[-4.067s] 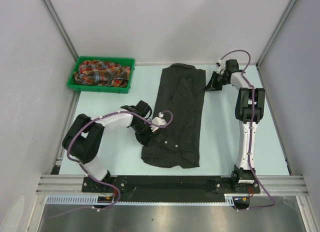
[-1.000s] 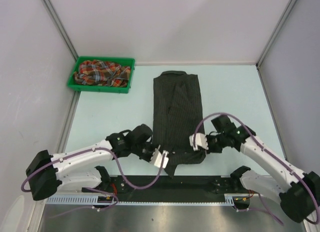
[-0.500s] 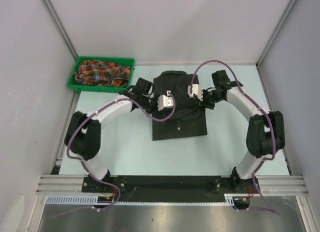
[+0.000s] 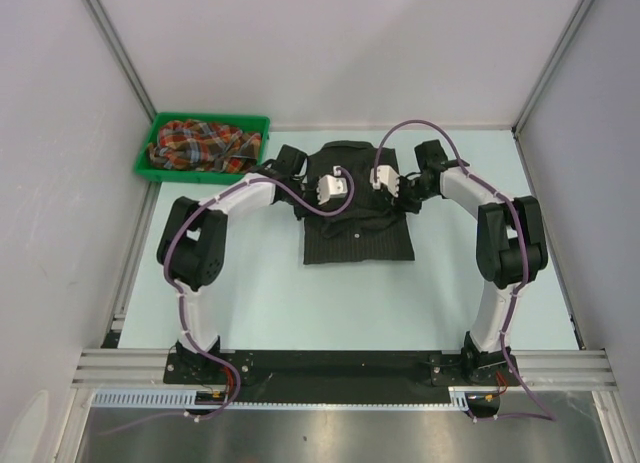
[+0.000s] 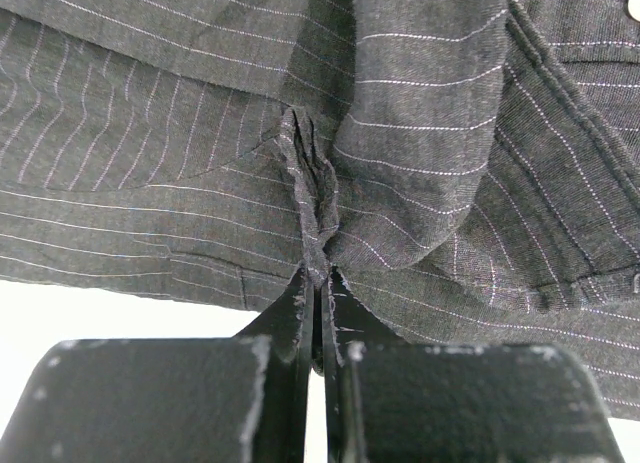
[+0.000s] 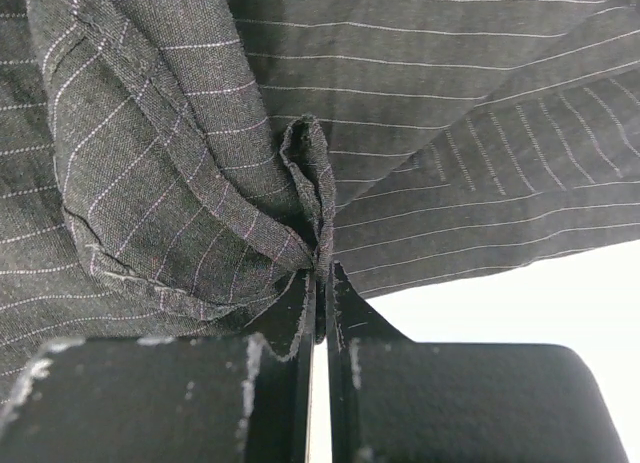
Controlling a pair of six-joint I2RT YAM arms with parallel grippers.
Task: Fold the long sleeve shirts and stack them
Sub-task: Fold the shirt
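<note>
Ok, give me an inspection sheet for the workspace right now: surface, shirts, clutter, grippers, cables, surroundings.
Surface: pale table, shirt lying at its far middle.
Job's things: black pinstriped shirt partly folded, collar at the far side; plaid shirt crumpled in the green bin.
Clutter: only that bin, far left corner.
Grippers: left gripper and right gripper both shut, each pinching a bunch of the black shirt's cloth.
Cables: purple cables along both arms, one looping above the right wrist.
Surroundings: white walls, metal frame posts.

Left arm [image 4: 230,198] and right arm [image 4: 468,191] stretched forward, wrists turned inward, left claw [image 5: 318,288] and right claw [image 6: 321,283] each pinching black pinstriped shirt [image 4: 360,238]
</note>
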